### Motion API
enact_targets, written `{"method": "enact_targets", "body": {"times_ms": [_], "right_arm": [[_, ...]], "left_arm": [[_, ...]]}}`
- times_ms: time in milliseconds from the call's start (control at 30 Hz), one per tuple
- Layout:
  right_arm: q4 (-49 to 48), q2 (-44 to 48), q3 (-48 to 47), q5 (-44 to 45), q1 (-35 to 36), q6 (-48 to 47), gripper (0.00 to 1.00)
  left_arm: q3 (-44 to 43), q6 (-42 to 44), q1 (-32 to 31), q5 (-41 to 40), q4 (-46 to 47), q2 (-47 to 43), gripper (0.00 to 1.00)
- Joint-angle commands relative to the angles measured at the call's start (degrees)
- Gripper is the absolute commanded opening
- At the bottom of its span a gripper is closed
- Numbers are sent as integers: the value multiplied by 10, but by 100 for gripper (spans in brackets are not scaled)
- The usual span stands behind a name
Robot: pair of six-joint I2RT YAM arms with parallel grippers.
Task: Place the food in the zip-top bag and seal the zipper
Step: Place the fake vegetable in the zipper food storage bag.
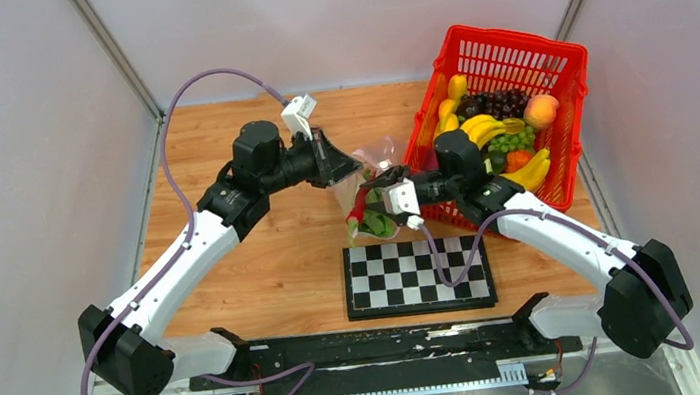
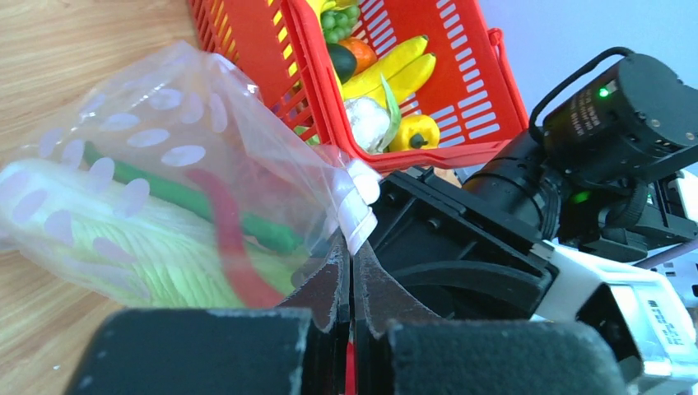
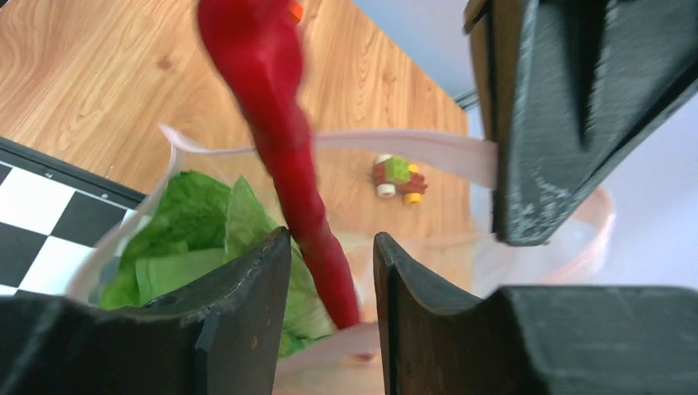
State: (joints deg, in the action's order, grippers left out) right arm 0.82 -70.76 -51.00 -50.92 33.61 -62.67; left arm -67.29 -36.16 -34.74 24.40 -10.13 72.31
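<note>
Right fingers [image 3: 247, 304], closest in their wrist view, are standing parted above the zip-top bag [image 2: 156, 107], a red chilli [image 3: 272, 107] hanging loose between them over the lettuce [image 3: 189, 230] inside. We are judging this the filling step. Next we are wanting that arm drawn clear toward the red basket [image 1: 519, 51], at three o'clock of the bag. Left fingers [image 2: 329, 284] are clenching the zipper [image 2: 355, 210], holding the bag up at twelve o'clock of the chessboard [image 1: 418, 275]. Only the right wrist view is showing a toy-brick figure [image 3: 397, 177] on the worktop [image 3: 99, 74]; only the left is showing the green pod [image 2: 165, 193].
</note>
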Motion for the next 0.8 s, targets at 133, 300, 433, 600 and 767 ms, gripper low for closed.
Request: {"method": "enact_targets", "body": {"times_ms": [133,300,433,600,767], "right_arm": [[34,13,-6,6,0,4,45],[69,55,-15,-30,0,23,46],[37,105,-4,-37,1,98,48],[-75,148,19,38,8,417,52],[88,120,-84,141,18,696,41]], "left_arm": [[-32,-14,-1,16,49,-24,0],[-31,-11,-1,4,43,-22,0],[-29,-10,-1,-1,42,-18,0],[-25,-9,-1,-2,45,-15,0],[-20,-16,0,8,57,-11,0]]}}
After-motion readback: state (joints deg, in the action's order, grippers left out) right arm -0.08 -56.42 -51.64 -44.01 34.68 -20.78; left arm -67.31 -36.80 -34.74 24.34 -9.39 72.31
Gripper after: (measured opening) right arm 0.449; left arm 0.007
